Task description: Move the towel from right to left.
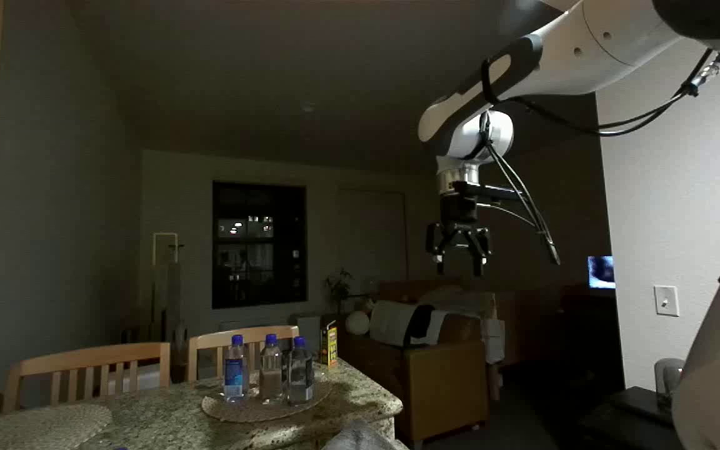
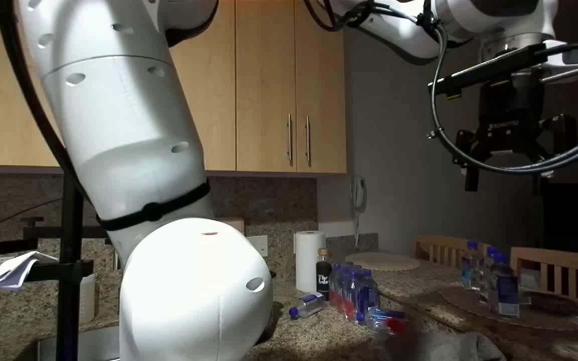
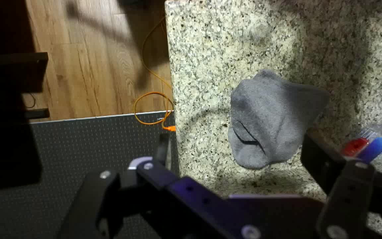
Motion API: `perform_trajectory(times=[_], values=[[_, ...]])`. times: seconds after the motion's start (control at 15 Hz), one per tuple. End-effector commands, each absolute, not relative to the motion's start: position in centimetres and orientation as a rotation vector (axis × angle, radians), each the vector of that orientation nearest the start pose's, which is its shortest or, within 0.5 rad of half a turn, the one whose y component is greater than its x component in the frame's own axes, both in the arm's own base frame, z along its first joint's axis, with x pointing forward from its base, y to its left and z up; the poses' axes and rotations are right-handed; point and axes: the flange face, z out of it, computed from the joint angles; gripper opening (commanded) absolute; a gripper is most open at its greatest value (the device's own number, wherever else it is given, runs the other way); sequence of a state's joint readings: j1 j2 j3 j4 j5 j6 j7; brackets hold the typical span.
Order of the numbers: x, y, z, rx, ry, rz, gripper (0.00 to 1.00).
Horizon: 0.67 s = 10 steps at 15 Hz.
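A grey towel lies crumpled on the speckled granite counter in the wrist view, with a fold near its lower edge. Only part of the towel shows at the bottom edge in both exterior views. My gripper is open with nothing between its fingers. In both exterior views the gripper hangs pointing down in the air, well above the counter and apart from the towel.
Three bottles with blue caps stand on a round woven mat. Several more bottles, one lying bottle and a paper towel roll are on the counter. An orange cable lies beyond the counter's edge.
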State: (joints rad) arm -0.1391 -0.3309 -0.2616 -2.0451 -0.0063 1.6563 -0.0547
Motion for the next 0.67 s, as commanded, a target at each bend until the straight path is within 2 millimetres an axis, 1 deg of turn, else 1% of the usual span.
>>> perform_trajectory(times=[0.0,0.13,0.6], values=[[41.0,-19.0,56.8,-3.008,0.499,0.077,1.0],[41.1,-18.8,56.8,-3.01,0.495,0.08,1.0],[42.2,-17.0,55.2,-2.992,0.459,0.085,1.0]])
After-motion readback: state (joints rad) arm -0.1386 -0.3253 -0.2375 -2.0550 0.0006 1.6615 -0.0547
